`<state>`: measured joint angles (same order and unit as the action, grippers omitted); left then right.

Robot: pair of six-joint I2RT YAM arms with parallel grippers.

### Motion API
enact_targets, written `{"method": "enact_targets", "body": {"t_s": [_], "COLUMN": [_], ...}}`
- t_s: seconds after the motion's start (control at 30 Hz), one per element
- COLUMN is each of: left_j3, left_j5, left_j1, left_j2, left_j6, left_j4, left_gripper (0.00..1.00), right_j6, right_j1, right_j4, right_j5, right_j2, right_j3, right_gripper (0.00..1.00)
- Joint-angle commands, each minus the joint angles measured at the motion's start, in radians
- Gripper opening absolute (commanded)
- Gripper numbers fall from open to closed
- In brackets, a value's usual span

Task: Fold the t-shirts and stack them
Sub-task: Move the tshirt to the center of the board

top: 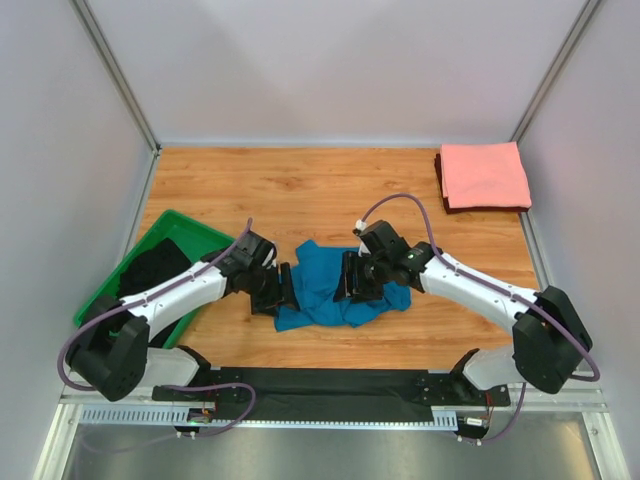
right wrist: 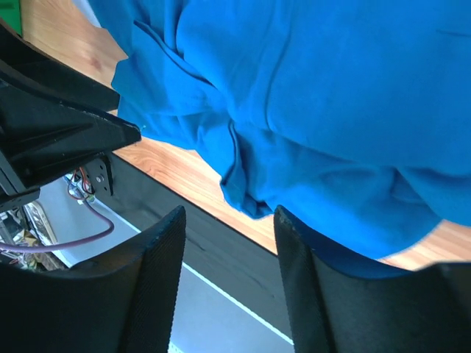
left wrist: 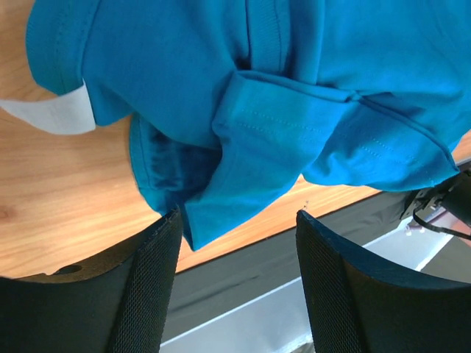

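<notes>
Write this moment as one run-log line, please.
teal shirt: crumpled, mid-table | pink shirt: folded, far right corner | left claw: open at teal shirt's edge | right claw: open at its other edge

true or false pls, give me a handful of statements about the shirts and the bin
1. The teal shirt is folded into a neat rectangle. False: it lies crumpled in the middle of the table.
2. The pink shirt lies folded at the table's far right corner. True.
3. The pink shirt is stacked on the teal shirt. False: they lie well apart, not touching.
4. A green bin at the table's left holds dark cloth. True.
5. The left claw and right claw are both over at the pink shirt. False: both are at the teal shirt, one on each side.
</notes>
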<state>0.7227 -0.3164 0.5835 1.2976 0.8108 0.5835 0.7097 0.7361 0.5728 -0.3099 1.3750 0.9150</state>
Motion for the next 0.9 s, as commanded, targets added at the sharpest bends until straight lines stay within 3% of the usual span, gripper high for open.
{"method": "enact_targets", "body": {"t_s": [0.0,0.17,0.23,0.27,0.3,0.37,0.4,0.43,0.47,0.53,0.67,0.87], "left_j3": [0.007,0.011,0.012,0.015,0.018,0.050,0.066,0.101,0.124,0.211,0.444,0.849], "left_j5": [-0.021,-0.030,-0.041,-0.049,-0.068,-0.090,-0.104,-0.107,-0.104,-0.055,0.065,0.276], "left_j1": [-0.010,-0.013,-0.013,-0.013,-0.013,-0.013,-0.013,-0.013,-0.013,-0.013,-0.013,-0.013], "left_j2": [0.015,0.048,0.066,0.072,0.081,0.083,0.078,0.069,0.049,0.023,-0.030,-0.086], "left_j6": [-0.065,-0.108,-0.113,-0.114,-0.116,-0.117,-0.119,-0.119,-0.119,-0.113,-0.114,-0.070], "left_j4": [-0.074,-0.103,-0.122,-0.129,-0.132,-0.120,-0.094,-0.079,-0.059,0.034,0.299,0.527], "left_gripper": [0.70,0.68,0.60,0.51,0.34,0.13,0.07,0.02,0.00,0.00,0.00,0.00], "right_j6": [-0.010,-0.018,-0.022,-0.027,-0.032,-0.042,-0.047,-0.053,-0.071,-0.085,-0.105,-0.144], "right_j1": [0.017,0.036,0.037,0.037,0.039,0.037,0.037,0.037,0.037,0.039,0.026,0.002], "right_j4": [-0.111,-0.122,-0.125,-0.125,-0.128,-0.117,-0.081,-0.055,-0.024,0.091,0.416,0.668], "right_j5": [-0.026,-0.014,-0.005,-0.001,0.000,0.020,0.037,0.055,0.099,0.167,0.504,0.774], "right_j2": [0.041,0.084,0.093,0.093,0.093,0.090,0.084,0.076,0.064,0.014,-0.086,-0.223], "right_j3": [-0.004,-0.015,-0.022,-0.024,-0.021,0.002,0.018,0.037,0.079,0.136,0.371,0.640], "right_gripper": [0.52,0.49,0.47,0.43,0.39,0.27,0.22,0.08,0.00,0.00,0.00,0.00]}}
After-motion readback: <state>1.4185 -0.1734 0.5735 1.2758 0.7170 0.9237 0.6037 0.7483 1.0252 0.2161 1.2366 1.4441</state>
